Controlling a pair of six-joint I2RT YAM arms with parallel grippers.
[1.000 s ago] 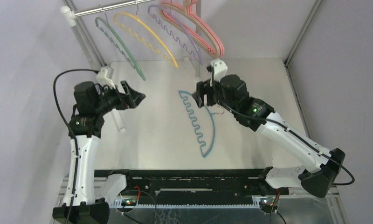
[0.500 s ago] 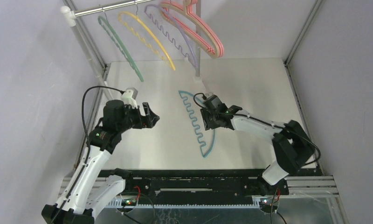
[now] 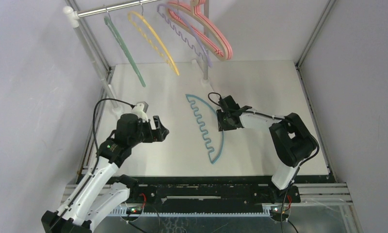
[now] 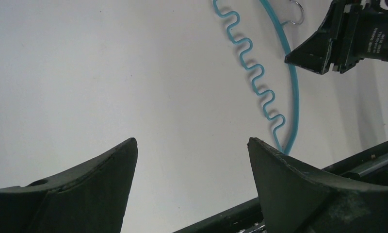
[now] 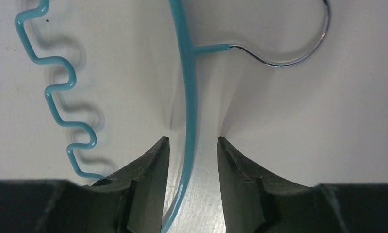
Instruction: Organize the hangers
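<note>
A teal hanger [image 3: 221, 145] with a wavy bar lies flat on the white table, its metal hook [image 5: 299, 58] pointing right. My right gripper [image 3: 221, 125] is down on it. In the right wrist view the jaws [image 5: 192, 141] straddle the curved teal bar [image 5: 186, 87], narrowly apart, with a gap on each side. My left gripper [image 3: 161, 128] hovers left of that hanger, open and empty [image 4: 192, 141]. Green [image 3: 125, 51], yellow [image 3: 162, 43], lavender [image 3: 202, 51] and pink-and-tan [image 3: 221, 46] hangers hang on the rail.
The silver rail [image 3: 114, 8] runs across the back left on two posts, one at the left [image 3: 92, 48] and one near the middle [image 3: 205, 68]. Purple walls close both sides. A black frame bar [image 3: 206, 180] lines the near edge.
My right arm has dropped onto the teal hanger and its jaws have narrowed around the bar. The left arm has moved nearer and to the right. The hanging hangers have swung slightly.
</note>
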